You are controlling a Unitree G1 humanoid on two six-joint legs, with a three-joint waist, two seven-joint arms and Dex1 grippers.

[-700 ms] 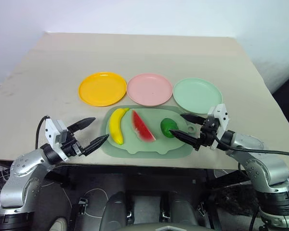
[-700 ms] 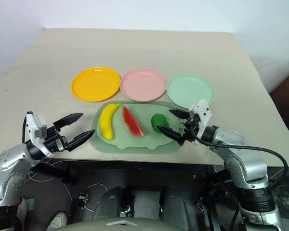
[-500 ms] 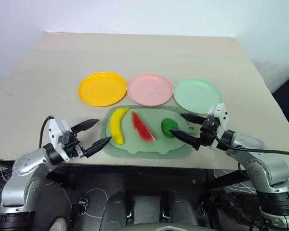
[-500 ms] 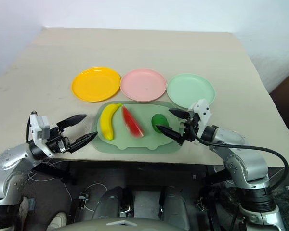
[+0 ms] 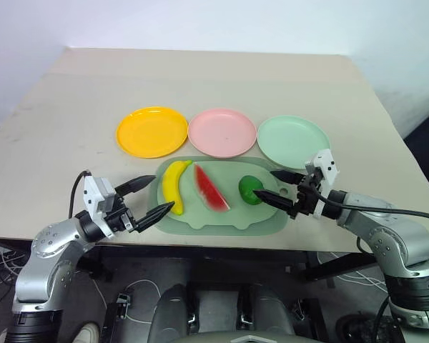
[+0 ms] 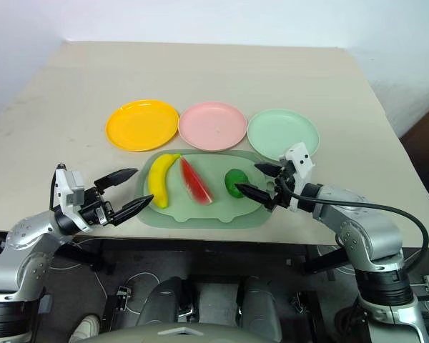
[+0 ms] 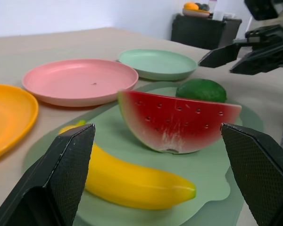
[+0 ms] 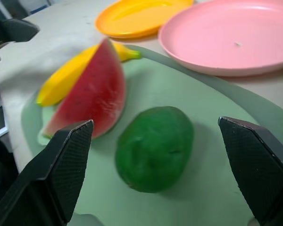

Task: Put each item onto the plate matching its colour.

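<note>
Table (image 5: pixel 222 86): tray (image 5: pixel 222 220) w/ banana (image 5: pixel 174 186), melon (image 5: pixel 211 189), lime (image 5: pixel 250 189); plates bare

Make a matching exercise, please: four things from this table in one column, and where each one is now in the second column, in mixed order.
Column one:
1. curved yellow toy banana
2. round green toy lime
3. round yellow plastic plate
4. round mint green plastic plate

Column two:
A. right end of the plate row
B. left part of the pale green tray
C. left end of the plate row
D. right part of the tray, before the open right gripper

Pairs: 1-B, 2-D, 3-C, 4-A
</note>
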